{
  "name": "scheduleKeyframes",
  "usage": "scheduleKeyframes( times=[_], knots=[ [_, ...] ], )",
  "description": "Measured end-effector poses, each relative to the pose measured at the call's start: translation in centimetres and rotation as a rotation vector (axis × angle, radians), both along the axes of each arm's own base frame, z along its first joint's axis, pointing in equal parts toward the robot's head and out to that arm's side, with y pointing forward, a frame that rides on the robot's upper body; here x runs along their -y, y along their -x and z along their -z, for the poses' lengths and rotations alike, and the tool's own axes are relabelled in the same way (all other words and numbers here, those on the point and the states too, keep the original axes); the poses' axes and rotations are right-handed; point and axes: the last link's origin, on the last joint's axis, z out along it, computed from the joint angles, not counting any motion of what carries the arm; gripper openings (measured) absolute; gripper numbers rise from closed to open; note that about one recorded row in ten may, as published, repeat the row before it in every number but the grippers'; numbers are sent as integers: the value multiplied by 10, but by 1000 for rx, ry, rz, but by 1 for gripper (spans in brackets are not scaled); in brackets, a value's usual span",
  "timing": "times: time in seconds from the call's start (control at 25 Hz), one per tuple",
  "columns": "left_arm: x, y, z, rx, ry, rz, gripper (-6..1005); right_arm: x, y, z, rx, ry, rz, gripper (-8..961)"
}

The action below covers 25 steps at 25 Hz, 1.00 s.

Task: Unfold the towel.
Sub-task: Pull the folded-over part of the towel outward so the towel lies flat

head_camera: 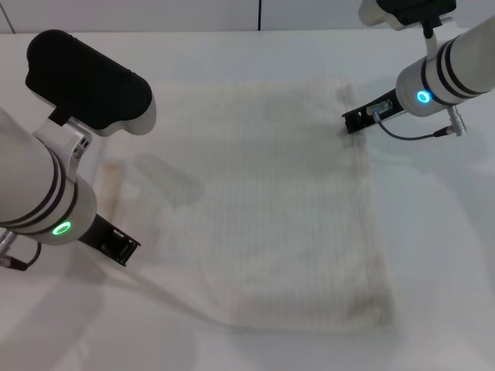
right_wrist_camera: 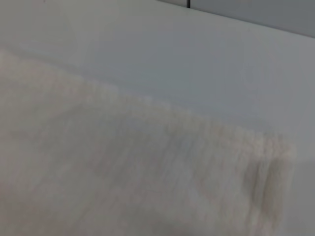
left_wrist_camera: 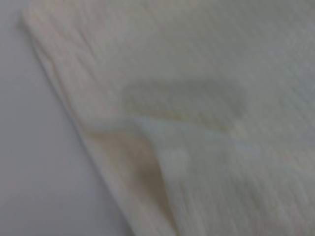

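While the towel (head_camera: 286, 209) lay spread across the middle of the white bench (head_camera: 441, 255), a folded flap along its left edge, left end effector (head_camera: 120, 246) just beside that flap, right end effector (head_camera: 356, 120) at the towel's far right corner, fingers' opening on both impossible to tell.

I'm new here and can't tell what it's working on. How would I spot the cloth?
Look at the white table between the two arms: the towel lies across its middle. It is a large cream cloth with faint ribbed stripes, slightly darker than the tabletop, with one layer folded over on the robot's left side.
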Motion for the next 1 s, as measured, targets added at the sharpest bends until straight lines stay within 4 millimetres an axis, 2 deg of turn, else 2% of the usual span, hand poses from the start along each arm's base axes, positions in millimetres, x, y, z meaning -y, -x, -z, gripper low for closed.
scheduleKeyframes(
  times=[0.56, 0.8, 1.0],
  knots=[
    [5, 10, -2, -21, -3, -62, 49, 1, -1, 0, 0, 4, 4, 19],
    [8, 10, 7, -40, 32, -20, 50, 1, 0, -1, -1, 2, 1, 21],
    [-1, 11, -5, -27, -33, -30, 220, 0, 2, -2, -2, 4, -4, 23]
  ],
)
